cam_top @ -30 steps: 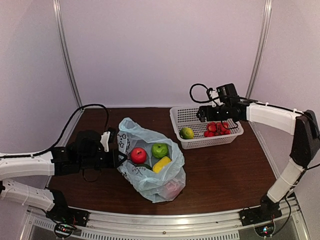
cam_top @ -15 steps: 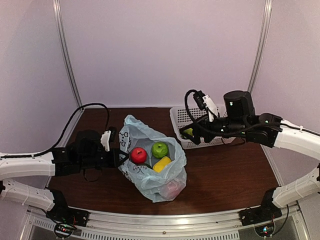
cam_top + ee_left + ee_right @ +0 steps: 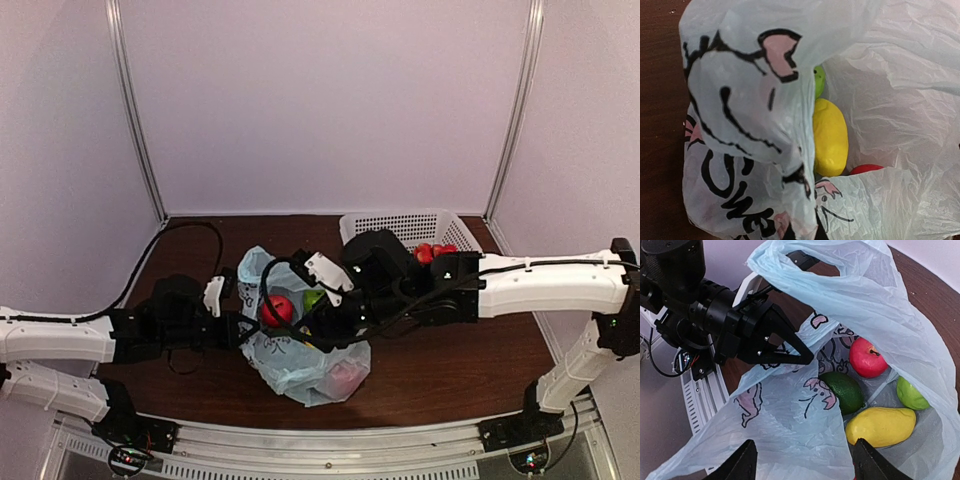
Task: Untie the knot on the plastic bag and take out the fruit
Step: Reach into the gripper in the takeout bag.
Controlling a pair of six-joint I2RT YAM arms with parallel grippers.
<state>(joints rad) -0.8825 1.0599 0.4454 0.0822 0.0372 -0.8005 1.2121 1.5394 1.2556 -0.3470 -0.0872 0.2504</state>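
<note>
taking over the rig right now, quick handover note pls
Left gripper: shut on the rim of the plastic bag, holding it open.
Right gripper: open and empty above the bag's mouth.
Done: bag untied and open; red fruit cluster lies in the white basket.
Left to do: lift out the red apple, dark green fruit, light green apple and yellow fruit.

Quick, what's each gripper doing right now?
Left gripper: closed on the plastic bag edge.
Right gripper: open, holding nothing.
</note>
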